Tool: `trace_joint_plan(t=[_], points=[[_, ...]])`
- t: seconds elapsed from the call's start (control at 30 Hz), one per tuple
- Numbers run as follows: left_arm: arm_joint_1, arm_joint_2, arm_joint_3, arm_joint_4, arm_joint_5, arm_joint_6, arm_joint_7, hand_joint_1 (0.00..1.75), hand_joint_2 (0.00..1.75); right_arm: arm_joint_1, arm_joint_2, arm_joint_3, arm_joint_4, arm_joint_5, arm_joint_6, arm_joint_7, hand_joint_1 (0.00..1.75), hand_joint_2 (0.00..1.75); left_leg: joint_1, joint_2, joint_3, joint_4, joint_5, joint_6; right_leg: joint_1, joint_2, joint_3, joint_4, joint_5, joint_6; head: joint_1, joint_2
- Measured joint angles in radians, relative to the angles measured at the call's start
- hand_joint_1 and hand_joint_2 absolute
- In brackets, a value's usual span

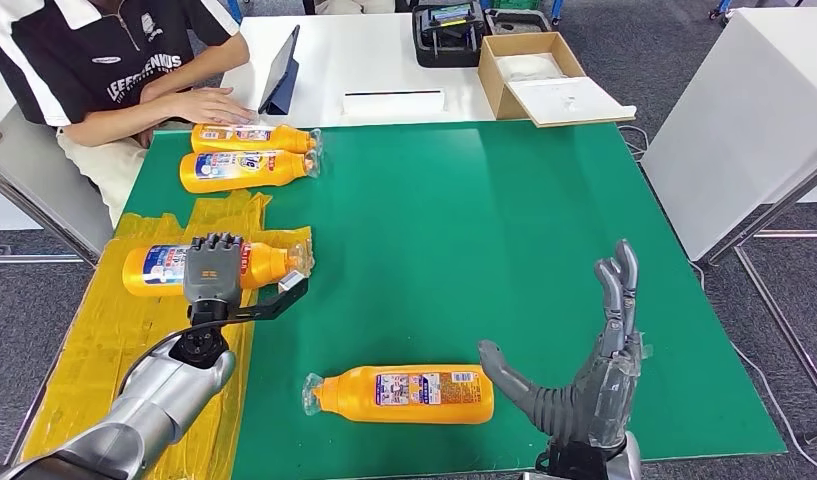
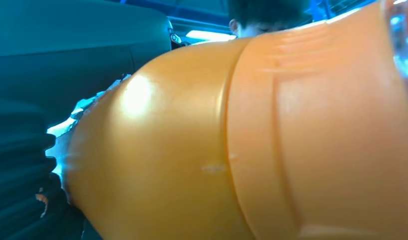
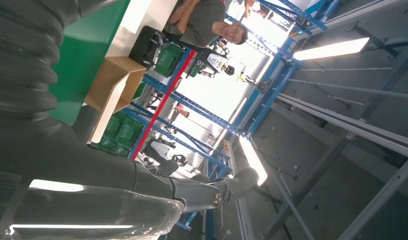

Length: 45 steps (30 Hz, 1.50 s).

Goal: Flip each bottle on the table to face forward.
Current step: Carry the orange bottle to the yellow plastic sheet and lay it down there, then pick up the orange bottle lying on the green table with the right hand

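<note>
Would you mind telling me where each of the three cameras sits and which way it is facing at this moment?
Head view: high on the body, looking forward and down at the green table; both arms enter from below, left hand on a bottle, right hand open.
Left wrist view: behind the left hand, pressed close to that orange bottle.
Right wrist view: behind the right hand, tilted up toward blue racking; grey thumb shows.
Shared: the cardboard box, head and right wrist.
</note>
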State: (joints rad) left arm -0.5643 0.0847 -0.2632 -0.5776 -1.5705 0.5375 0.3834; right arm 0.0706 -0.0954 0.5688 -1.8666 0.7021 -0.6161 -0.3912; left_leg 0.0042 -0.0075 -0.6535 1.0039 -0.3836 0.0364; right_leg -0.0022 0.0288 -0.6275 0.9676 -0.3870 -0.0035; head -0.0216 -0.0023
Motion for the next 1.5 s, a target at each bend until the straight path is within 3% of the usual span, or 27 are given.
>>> trace_joint_plan(t=[0.07,0.2,0.53,1.23,1.5], points=[[0.000,0.000,0.012,0.001,0.000,0.000,0.000,1.71,1.75,0.000,0.000,0.000,0.000,0.000,0.000,0.000,0.00,1.75,0.000,0.000,0.000,0.000,0.000,0.000,0.000,0.000,0.000,0.000,0.000,0.000,0.000,0.000],[0.000,0.000,0.029,0.002,0.000,0.000,0.000,0.00,1.75,0.001,0.000,0.000,0.000,0.000,-0.001,0.001,0.00,1.75,0.000,0.000,0.000,0.000,0.000,0.000,0.000,0.000,0.000,0.000,0.000,0.000,0.000,0.000],[0.000,-0.014,0.108,0.002,-0.001,-0.049,-0.086,0.00,1.75,0.001,-0.017,0.000,0.000,0.018,0.001,0.031,0.00,1.75,0.000,0.000,0.000,0.000,0.000,0.000,0.000,0.000,0.000,0.000,0.000,0.000,0.000,0.000],[0.000,-0.036,0.146,0.001,-0.001,-0.063,-0.105,0.00,1.75,-0.001,-0.033,0.000,0.000,0.030,0.003,0.046,0.00,1.75,0.000,0.000,0.000,0.000,0.000,0.000,0.000,0.000,0.000,0.000,0.000,0.000,0.000,0.000],[0.003,-0.066,0.194,-0.029,0.055,-0.146,-0.218,0.00,1.75,-0.008,-0.033,0.000,0.000,0.078,0.028,0.099,0.00,1.75,0.000,0.000,0.000,0.000,0.000,0.000,0.000,0.000,0.000,0.000,0.000,0.000,0.000,0.000]])
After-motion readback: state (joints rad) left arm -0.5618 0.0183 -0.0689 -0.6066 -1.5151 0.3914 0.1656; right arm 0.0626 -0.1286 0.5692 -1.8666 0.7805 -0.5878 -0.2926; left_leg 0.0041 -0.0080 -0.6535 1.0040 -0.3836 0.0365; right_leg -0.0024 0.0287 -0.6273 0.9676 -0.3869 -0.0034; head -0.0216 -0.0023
